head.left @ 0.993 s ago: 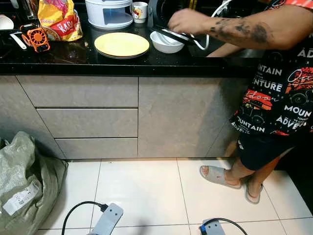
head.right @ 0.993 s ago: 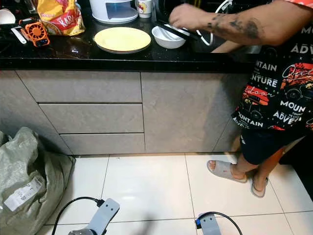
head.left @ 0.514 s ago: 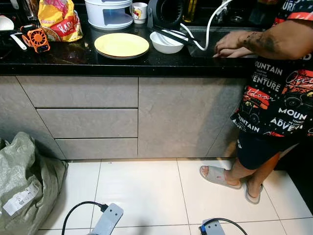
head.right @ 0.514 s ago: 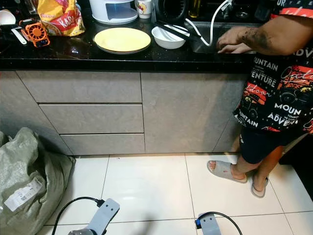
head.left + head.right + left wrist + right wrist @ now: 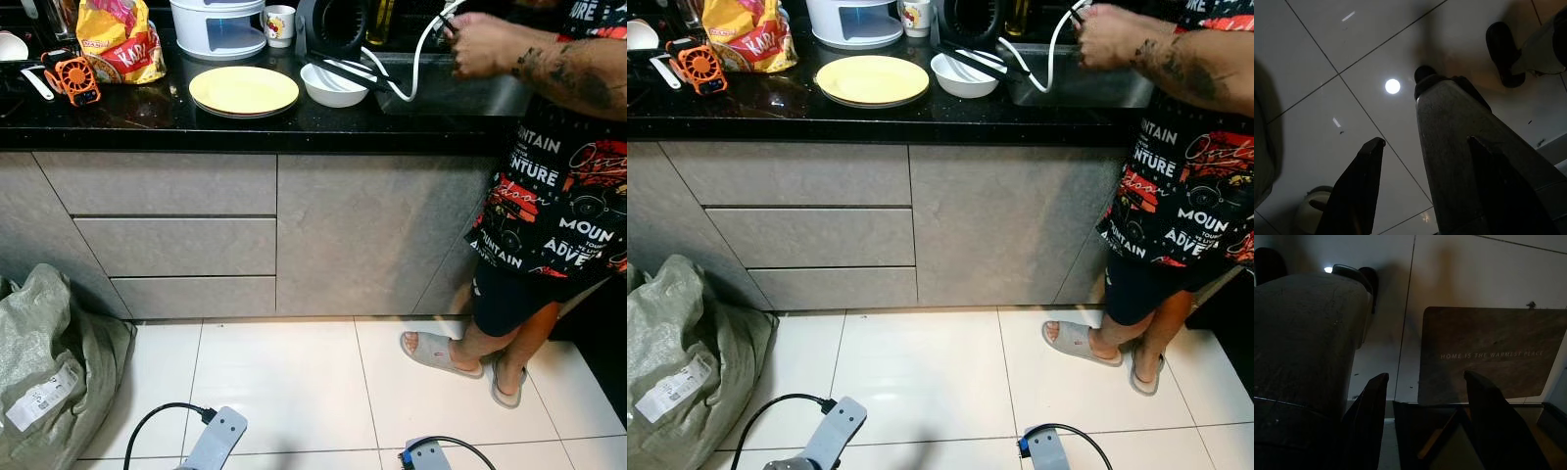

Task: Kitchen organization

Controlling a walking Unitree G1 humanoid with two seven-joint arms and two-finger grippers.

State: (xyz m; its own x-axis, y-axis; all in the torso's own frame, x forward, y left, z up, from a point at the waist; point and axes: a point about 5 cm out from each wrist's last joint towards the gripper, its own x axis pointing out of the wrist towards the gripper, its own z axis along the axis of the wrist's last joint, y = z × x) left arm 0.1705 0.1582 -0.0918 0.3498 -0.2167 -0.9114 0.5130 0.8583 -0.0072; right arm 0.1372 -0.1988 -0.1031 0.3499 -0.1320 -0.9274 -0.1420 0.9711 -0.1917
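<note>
Both arms hang idle over floor tiles: left gripper (image 5: 1422, 183) and right gripper (image 5: 1422, 421) fingers apart, empty. Yellow plate (image 5: 244, 89) and white bowl (image 5: 334, 83) parked on counter (image 5: 147, 122) beside sink, likely awaiting sorting. Person's hand (image 5: 480, 44) holds small dark item over sink.

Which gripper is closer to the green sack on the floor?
Left. The left arm hangs low just beside the green sack; the right arm hangs farther off, toward the person's sandals.

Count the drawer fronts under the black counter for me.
3, stacked below the counter's left part: the top drawer, the middle drawer and the bottom drawer. The panel beside them shows no drawer seams.
</note>
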